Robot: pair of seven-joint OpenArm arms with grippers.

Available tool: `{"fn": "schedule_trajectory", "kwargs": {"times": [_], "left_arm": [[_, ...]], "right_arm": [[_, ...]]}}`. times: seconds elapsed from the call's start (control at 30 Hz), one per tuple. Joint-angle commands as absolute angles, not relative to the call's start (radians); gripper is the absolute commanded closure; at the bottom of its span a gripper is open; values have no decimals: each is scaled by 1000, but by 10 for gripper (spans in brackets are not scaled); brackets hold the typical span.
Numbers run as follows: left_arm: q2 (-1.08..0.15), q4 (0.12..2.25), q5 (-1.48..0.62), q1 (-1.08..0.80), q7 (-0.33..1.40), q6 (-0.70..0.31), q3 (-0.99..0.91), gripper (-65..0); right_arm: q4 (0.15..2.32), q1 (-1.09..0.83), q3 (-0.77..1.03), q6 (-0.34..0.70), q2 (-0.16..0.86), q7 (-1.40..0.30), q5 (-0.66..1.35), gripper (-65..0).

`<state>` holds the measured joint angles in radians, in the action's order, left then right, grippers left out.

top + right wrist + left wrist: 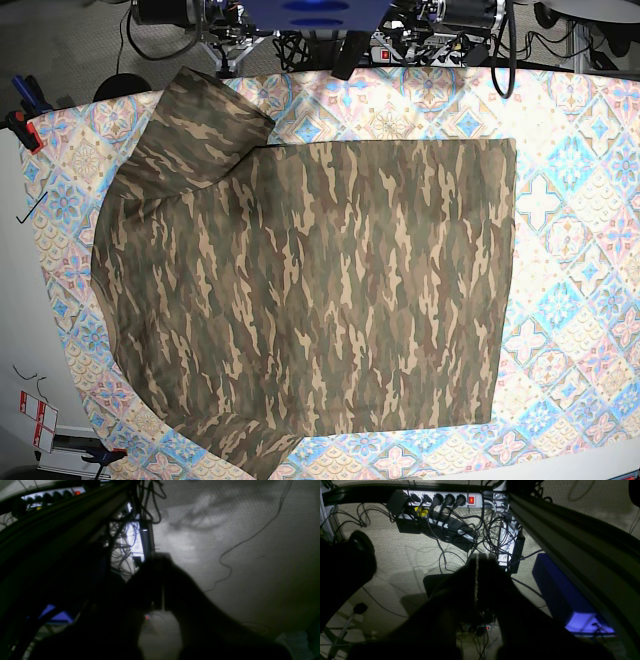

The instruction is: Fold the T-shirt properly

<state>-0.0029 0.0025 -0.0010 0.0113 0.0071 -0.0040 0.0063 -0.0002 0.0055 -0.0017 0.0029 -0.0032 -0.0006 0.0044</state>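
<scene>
Both claws, left claw (478, 565) and right claw (160, 562), hang clenched and empty off the bench (570, 250); careless pinching could bunch the flat T-shirt (320, 300).

A robot lab or workroom — a power strip (437, 500) full of plugs, tangled black cables (492, 530) on grey carpet; a table with a patterned cloth (580, 180) — clamps (22, 112) hold it.
</scene>
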Motion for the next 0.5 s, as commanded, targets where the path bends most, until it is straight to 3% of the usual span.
{"fn": "schedule_trajectory", "kwargs": {"times": [0.0,0.47], "left_arm": [[-4,2,1,12,-1,-4,7,-1],[-5,2,2,12,-1,-4,7,-1]], "right_arm": [[0,8,-1,4,-1,5,5,0],[0,7,-7,4,-1,4,5,0]]}}
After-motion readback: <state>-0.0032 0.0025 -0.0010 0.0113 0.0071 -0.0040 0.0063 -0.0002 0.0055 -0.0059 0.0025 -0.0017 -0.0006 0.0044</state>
